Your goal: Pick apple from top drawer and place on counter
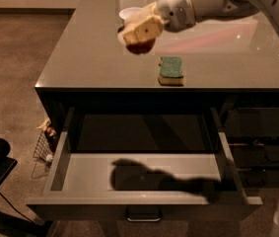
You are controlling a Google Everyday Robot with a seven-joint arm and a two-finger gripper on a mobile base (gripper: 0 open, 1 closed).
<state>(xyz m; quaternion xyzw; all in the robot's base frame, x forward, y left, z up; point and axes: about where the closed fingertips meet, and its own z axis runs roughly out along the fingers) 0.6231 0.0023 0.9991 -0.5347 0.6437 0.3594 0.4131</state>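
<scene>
- Gripper (pixel 140 33) hangs high above the open drawer, by the counter's front edge. The fingers are clamped around the apple (pixel 140 47).
- Only the apple's dark red underside shows, poking out just below the fingertips. It is out of the top drawer (pixel 85 174) and looks clear of the surface, not resting on it.
- Key relation: the open drawer lies below the apple. My read is that the apple must first move further in over the counter, then down.
- The arm (pixel 203 1) reaches in from the far right corner, with the fingers pointing left and down.
- The white bowl (pixel 128 14) is well behind the gripper toward the far edge, partly hidden by it. Lowering there risks a clip if the hand drifts back.
- The green-topped sponge (pixel 171 70) sits near the front edge, right of the apple and well apart from it.
- There is bare counter beyond the apple, left of the sponge.
- The drawer is fully pulled out with nothing on its floor, only the arm's shadow. Its handle (pixel 143 214) is centred on the front.
- Stage: pick done, placing not yet done.
</scene>
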